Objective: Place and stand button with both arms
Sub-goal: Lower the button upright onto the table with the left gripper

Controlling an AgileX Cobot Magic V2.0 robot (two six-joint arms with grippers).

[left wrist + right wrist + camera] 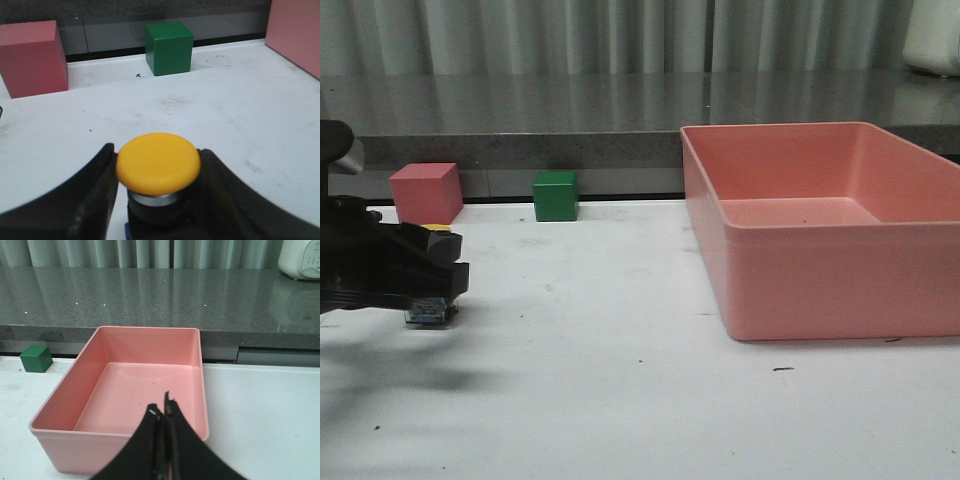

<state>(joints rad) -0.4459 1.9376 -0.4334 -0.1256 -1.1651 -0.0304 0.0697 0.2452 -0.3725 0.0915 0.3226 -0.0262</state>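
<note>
Left gripper (159, 200) pinches the button (158, 165) by its black body, upright, bluish base at the white table (620, 380) near its left edge, in front of the pink-red cube (425, 192). Right gripper (164, 412) hangs pressed together over the pink bin (150, 347), holding nothing. I judge I should settle the base flat before letting go, opening slowly. Smooth, domed yellow cap, metallic collar; the green cube (556, 195) sits by the far edge.
</note>
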